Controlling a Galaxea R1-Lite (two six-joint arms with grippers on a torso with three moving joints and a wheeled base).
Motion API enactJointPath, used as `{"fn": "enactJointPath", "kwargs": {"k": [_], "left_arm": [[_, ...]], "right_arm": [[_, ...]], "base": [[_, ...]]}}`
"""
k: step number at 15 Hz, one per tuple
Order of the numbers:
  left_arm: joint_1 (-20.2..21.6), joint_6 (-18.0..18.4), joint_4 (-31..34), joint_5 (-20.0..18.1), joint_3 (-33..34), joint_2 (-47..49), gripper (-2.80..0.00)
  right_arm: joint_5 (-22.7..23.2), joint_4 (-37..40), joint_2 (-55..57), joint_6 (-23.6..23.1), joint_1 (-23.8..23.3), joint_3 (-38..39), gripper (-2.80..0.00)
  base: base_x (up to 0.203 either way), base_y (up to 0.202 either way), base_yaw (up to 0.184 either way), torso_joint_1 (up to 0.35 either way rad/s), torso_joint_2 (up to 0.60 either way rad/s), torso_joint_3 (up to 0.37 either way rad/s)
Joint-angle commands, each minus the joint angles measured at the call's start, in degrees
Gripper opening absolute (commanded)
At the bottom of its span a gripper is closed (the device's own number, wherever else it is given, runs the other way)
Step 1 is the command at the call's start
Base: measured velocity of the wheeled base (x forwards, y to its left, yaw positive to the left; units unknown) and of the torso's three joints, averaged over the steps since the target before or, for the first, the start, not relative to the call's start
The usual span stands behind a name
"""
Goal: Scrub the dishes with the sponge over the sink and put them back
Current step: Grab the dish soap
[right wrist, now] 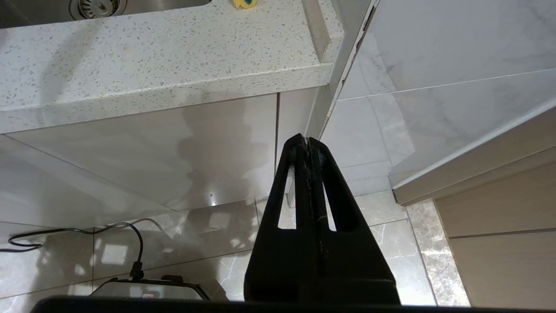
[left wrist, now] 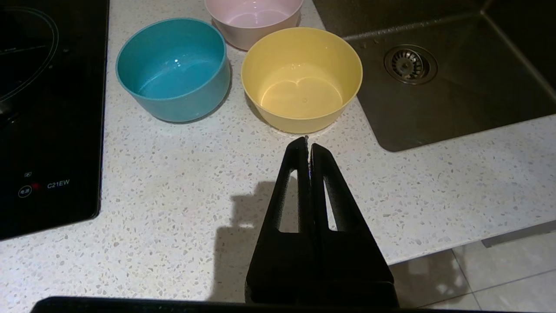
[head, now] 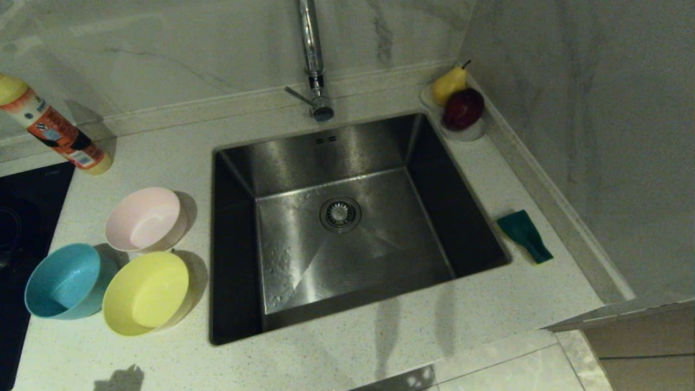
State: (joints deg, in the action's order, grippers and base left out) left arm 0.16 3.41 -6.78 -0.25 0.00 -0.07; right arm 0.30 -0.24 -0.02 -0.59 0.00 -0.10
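Overhead head view; low wrist views

the speckled white table [head: 380, 336] carries three bowls: the yellow bowl [left wrist: 302, 78] just beyond the pressed-together tips of the left hand [left wrist: 308, 141], the blue bowl [left wrist: 173, 69] beside it, the pink bowl [left wrist: 254, 19] farthest. the sponge [head: 524, 234] lies green-side-up across the sink from the bowls.

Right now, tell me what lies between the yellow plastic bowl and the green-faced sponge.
Only the square stainless steel sink lies between the round yellow plastic bowl and the green-faced sponge, as the head view shows.
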Motion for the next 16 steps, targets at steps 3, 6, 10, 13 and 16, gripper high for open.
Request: {"fn": "enactJointPath", "kwargs": {"k": [3, 6, 10, 13, 16], "left_arm": [[0.02, 0.01, -0.05, -0.01, 2.29, -0.01, -2.80], [0.02, 0.21, 0.08, -0.06, 2.29, -0.01, -2.80], [0.02, 0.16, 0.14, 0.56, 2.29, -0.01, -2.80], [0.02, -4.54, -0.34, 1.68, 2.29, -0.01, -2.80], [0.02, -2.94, 0.47, 1.92, 2.11, 0.01, -2.80]], "right_arm": [[0.05, -0.02, 0.02, -0.02, -0.08, 0.01, -2.80], [0.05, -0.02, 0.02, -0.02, 0.00, 0.01, -2.80], [0.05, -0.02, 0.02, -0.02, 0.00, 0.01, -2.80], [0.05, -0.08, 0.02, -0.02, 0.00, 0.01, -2.80], [0.05, -0.02, 0.02, -0.02, 0.00, 0.01, -2.80]], "base": [[0.000, 0.000, 0.000, 0.000, 0.00, 0.000], [0.000, 0.000, 0.000, 0.000, 0.00, 0.000], [0.000, 0.000, 0.000, 0.000, 0.00, 0.000], [0.000, 0.000, 0.000, 0.000, 0.00, 0.000], [0.000, 0.000, 0.000, 0.000, 0.00, 0.000]]}}
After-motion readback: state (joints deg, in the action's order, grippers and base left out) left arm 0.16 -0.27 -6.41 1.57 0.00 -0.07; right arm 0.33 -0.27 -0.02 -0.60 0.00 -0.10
